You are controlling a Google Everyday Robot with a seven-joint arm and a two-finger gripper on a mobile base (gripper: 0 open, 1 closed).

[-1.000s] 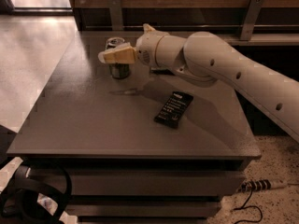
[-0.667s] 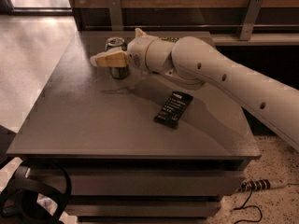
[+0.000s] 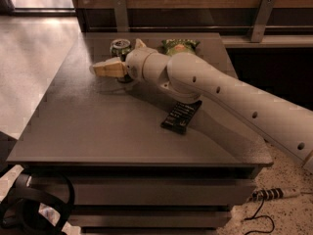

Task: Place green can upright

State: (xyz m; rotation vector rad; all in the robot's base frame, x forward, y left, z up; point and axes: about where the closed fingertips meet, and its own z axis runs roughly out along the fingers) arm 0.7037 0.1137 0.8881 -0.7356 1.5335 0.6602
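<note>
The green can (image 3: 120, 48) stands upright at the back of the dark table (image 3: 88, 131), silver top and pull tab facing up. Its lower part is hidden behind my gripper (image 3: 113, 62). The gripper is open, just in front of the can on its left side. One tan finger (image 3: 105, 68) points left across the table, and the tip of the other (image 3: 139, 43) shows to the right of the can. I cannot tell whether the gripper touches the can. The white arm (image 3: 220, 94) reaches in from the right.
A flat green snack bag (image 3: 180, 45) lies at the back, right of the can. A black flat packet (image 3: 182, 115) lies under the arm at mid-table. A wooden wall with metal brackets (image 3: 261, 16) runs behind. A cable (image 3: 274, 195) lies on the floor.
The gripper has moved down and slightly left, staying close to the can. The can stays standing in the same spot.
</note>
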